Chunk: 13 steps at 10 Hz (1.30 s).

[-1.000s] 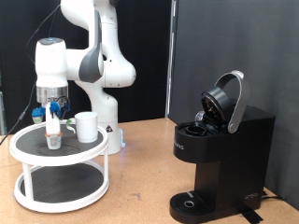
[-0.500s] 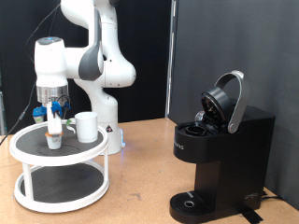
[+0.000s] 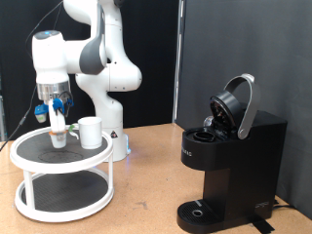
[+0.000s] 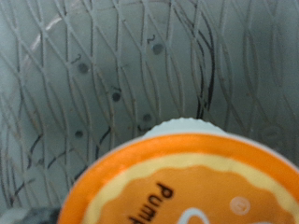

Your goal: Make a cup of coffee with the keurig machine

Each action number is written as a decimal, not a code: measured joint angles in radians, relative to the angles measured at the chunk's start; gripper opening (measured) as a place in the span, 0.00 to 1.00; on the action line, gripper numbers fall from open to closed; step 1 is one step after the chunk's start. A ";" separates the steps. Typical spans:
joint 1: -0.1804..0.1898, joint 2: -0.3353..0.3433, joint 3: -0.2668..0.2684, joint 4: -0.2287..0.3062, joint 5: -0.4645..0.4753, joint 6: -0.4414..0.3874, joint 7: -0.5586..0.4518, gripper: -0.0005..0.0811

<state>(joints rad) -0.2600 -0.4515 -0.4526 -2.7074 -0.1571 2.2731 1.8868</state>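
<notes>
Pod (image 3: 59, 134) with an orange top clamped in the hand (image 3: 58, 125), held just above the dark upper shelf of a white two-tier round stand (image 3: 60, 176) at the exterior view's left. Wrist view shows the pod's orange lid (image 4: 182, 182) filling the lower part, printed letters "Pump" partly readable, white rim showing above it, over a grey patterned shelf surface (image 4: 103, 65) with small dark dots. Cup (image 3: 90, 132) is white, stands upright on the same upper shelf just beside the pod on the exterior view's right; its inside cannot be seen. Keurig machine (image 3: 234, 161) sits at the exterior view's right on the wooden counter (image 3: 146, 195), well apart from the stand, with its rounded lid tipped up and open, pod chamber exposed, contents of chamber not clear. Round drip base at its foot carries nothing. White arm (image 3: 97, 58) rises behind the stand. Dark panels back the scene, thin grey post at far left.
</notes>
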 joint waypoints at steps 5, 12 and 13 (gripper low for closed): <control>-0.004 -0.049 -0.001 0.041 0.015 -0.085 -0.017 0.50; 0.157 -0.089 -0.006 0.163 0.445 -0.223 -0.056 0.50; 0.173 -0.090 0.011 0.173 0.467 -0.225 -0.031 0.50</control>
<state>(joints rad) -0.0874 -0.5413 -0.4413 -2.5344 0.3103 2.0484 1.8555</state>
